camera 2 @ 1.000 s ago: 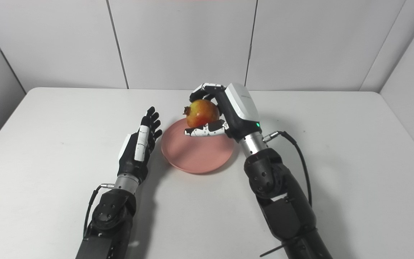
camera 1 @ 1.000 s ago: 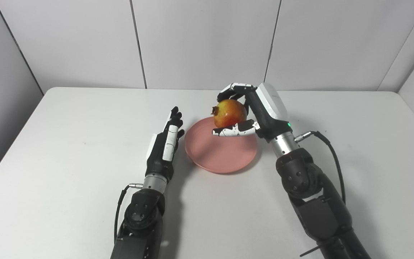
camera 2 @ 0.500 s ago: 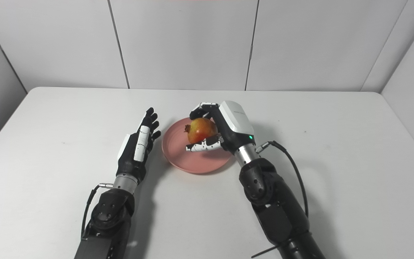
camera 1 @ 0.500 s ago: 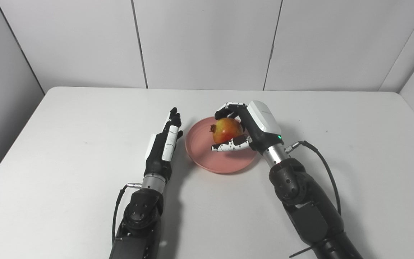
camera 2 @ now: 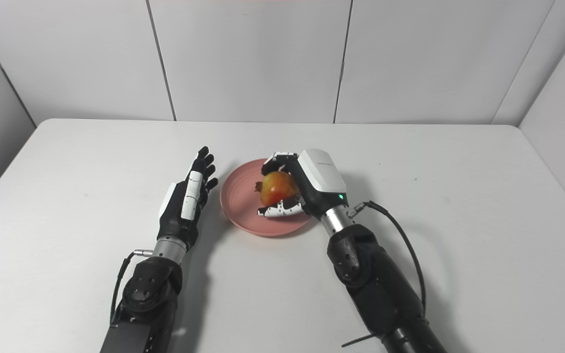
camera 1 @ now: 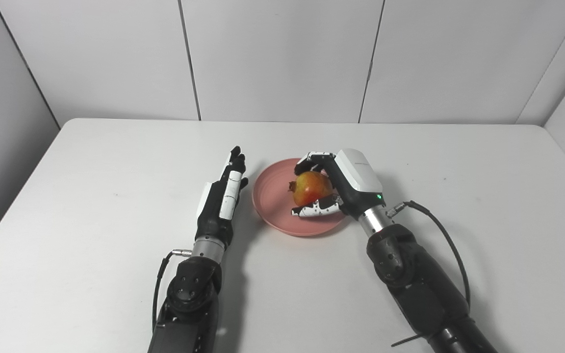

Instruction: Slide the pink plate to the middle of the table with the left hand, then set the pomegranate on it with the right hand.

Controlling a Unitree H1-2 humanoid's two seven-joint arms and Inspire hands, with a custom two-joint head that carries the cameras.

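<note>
The pink plate (camera 1: 275, 203) lies near the middle of the white table. My right hand (camera 1: 344, 184) is shut on the red-yellow pomegranate (camera 1: 311, 188) and holds it low over the plate's right half, at or just above its surface. My left hand (camera 1: 221, 198) is open, fingers straight and pointing away, just left of the plate's rim and not touching it. The same scene shows in the right eye view: the plate (camera 2: 241, 201), the pomegranate (camera 2: 276, 188), the right hand (camera 2: 312, 184) and the left hand (camera 2: 187, 198).
The white table (camera 1: 91, 186) is backed by grey wall panels (camera 1: 282, 59). A black cable (camera 1: 439, 235) loops off my right wrist over the table.
My right hand has come down and a little toward me with the pomegranate, from above the plate's far rim to low over the plate. The left hand has hardly moved.
</note>
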